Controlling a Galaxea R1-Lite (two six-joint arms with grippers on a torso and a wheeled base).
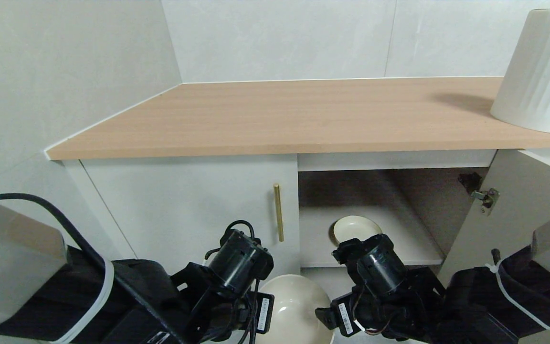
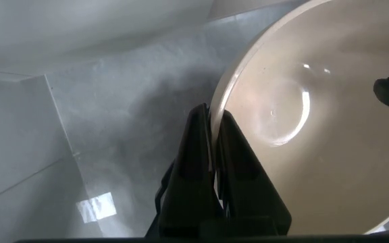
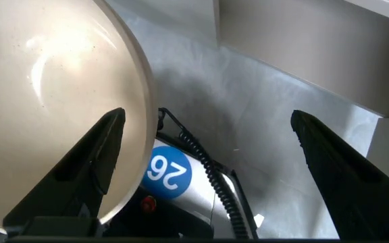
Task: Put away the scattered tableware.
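A large cream bowl (image 1: 294, 306) hangs low in front of the cabinet, between my two arms. My left gripper (image 2: 213, 111) is shut on the rim of this bowl (image 2: 316, 115), one finger inside and one outside. My right gripper (image 3: 206, 115) is open, fingers wide apart, beside the bowl (image 3: 46, 101); one finger (image 3: 107, 148) lies close against the rim, contact unclear. A small cream dish (image 1: 356, 228) sits on the shelf (image 1: 399, 243) inside the open cabinet.
The cabinet's right door (image 1: 509, 210) stands open; the left door with a brass handle (image 1: 279, 212) is closed. A wooden countertop (image 1: 303, 114) runs above, with a white ribbed container (image 1: 540, 71) at its right end. Walls close off the left and back.
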